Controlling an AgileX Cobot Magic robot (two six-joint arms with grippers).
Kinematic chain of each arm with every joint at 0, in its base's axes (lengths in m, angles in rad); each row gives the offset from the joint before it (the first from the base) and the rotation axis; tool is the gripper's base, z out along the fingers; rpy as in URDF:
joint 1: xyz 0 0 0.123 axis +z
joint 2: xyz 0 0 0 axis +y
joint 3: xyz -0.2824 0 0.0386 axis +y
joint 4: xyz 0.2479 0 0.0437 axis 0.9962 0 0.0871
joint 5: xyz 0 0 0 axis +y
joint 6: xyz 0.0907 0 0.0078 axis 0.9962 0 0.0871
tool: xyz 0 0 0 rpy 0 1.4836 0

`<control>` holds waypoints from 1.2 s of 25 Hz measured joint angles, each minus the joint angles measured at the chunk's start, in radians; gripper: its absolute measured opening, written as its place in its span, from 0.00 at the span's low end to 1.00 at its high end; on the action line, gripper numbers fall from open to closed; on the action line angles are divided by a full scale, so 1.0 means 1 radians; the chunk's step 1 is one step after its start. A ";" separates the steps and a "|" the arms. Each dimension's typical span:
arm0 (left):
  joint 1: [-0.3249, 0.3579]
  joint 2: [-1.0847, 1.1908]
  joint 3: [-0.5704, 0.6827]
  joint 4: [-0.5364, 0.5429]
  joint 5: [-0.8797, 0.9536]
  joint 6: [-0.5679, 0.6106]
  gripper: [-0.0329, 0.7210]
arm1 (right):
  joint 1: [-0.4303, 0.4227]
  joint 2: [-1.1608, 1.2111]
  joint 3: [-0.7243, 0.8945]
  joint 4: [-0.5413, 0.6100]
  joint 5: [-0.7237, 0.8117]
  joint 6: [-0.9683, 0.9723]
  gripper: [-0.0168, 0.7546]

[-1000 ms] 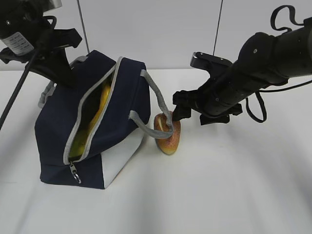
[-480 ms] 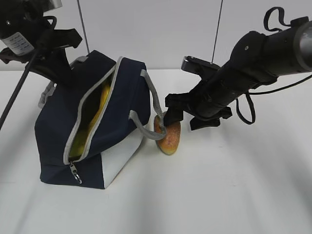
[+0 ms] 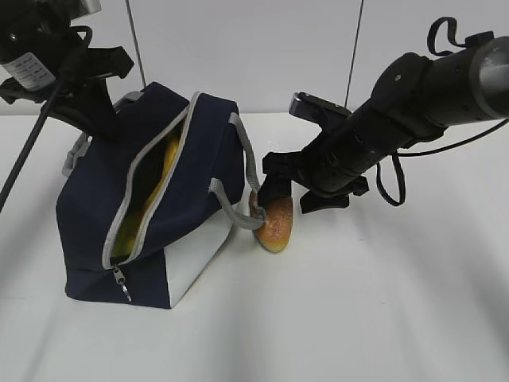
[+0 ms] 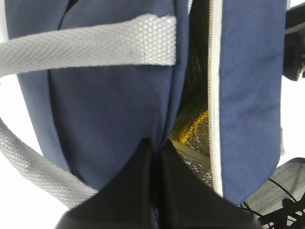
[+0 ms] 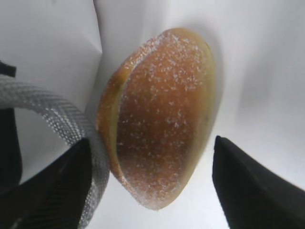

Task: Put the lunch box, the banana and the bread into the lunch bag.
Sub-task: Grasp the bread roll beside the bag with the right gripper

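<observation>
The navy lunch bag (image 3: 171,199) lies on the white table with its zipper open. The yellow banana (image 3: 163,171) shows inside the opening. I cannot make out the lunch box. The bread (image 3: 277,225) stands on its edge against the bag's grey handle (image 3: 231,208). My right gripper (image 3: 288,197) is open, with one finger on each side of the bread (image 5: 162,114). The handle (image 5: 71,119) lies between its left finger (image 5: 52,186) and the bread. My left gripper (image 3: 99,119) is shut on the bag's navy fabric (image 4: 114,105) at the top rear.
The bag's silver lining (image 4: 193,95) shows through the open zipper in the left wrist view. A second grey handle (image 4: 95,43) crosses the bag's top. Bare white table (image 3: 382,302) lies in front and to the right.
My right gripper has moved left and down, and its open fingers now straddle the bread. The bag's handle has shifted a little. The left arm has not moved.
</observation>
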 joint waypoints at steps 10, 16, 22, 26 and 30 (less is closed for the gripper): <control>0.000 0.000 0.000 0.000 0.000 0.000 0.04 | 0.000 0.068 -0.012 0.071 -0.007 -0.038 0.78; 0.000 0.000 0.000 0.001 0.000 0.000 0.04 | 0.000 0.081 -0.015 0.166 -0.005 -0.152 0.72; 0.000 0.000 0.000 0.001 0.000 0.000 0.04 | 0.000 0.085 -0.015 0.203 0.001 -0.196 0.47; 0.000 0.000 0.000 0.001 0.000 0.000 0.04 | -0.011 0.076 -0.015 0.195 0.010 -0.198 0.45; 0.000 0.000 0.000 0.002 0.000 0.000 0.04 | -0.051 0.000 -0.015 0.143 0.007 -0.200 0.45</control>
